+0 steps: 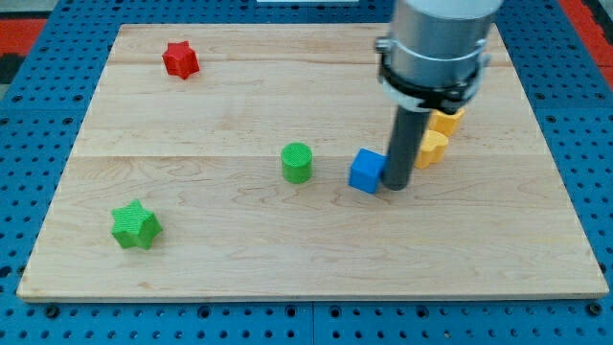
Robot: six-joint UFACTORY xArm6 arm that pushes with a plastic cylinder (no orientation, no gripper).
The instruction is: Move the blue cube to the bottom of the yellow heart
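— Starting with the biggest thing, what fills the view?

— The wooden board (306, 259), a pale plank surface lying on a blue perforated table (29, 144). It takes up nearly the whole view.

— And next in size?

— The arm (436, 48), a grey cylinder coming down from the view's top, right of centre. It narrows into the dark rod (404, 144), which stands upright on the board.

— Where does my tip sit?

— My tip (398, 188) rests on the wood just at the right side of the blue cube (366, 171), touching it or very nearly so. The arm carries no hand or jaws at all, only that plain rod, so nothing is pinched or held.

— So where is the blue cube?

— Slightly right of the board's centre, with the rod on its right and the green cylinder (297, 162) near it on the left.

— And the yellow heart?

— Two yellow pieces show behind the rod, toward the view's right. The lower yellow block (434, 148) sits just beside the rod, to the upper right of the cube. The upper yellow block (446, 121) is touching or almost touching it. Both are partly hidden, so which one is the heart cannot be told.

— Anything else?

— A green star (135, 225) lies near the bottom left, well apart from the others. A red star (180, 59) lies near the top left corner.
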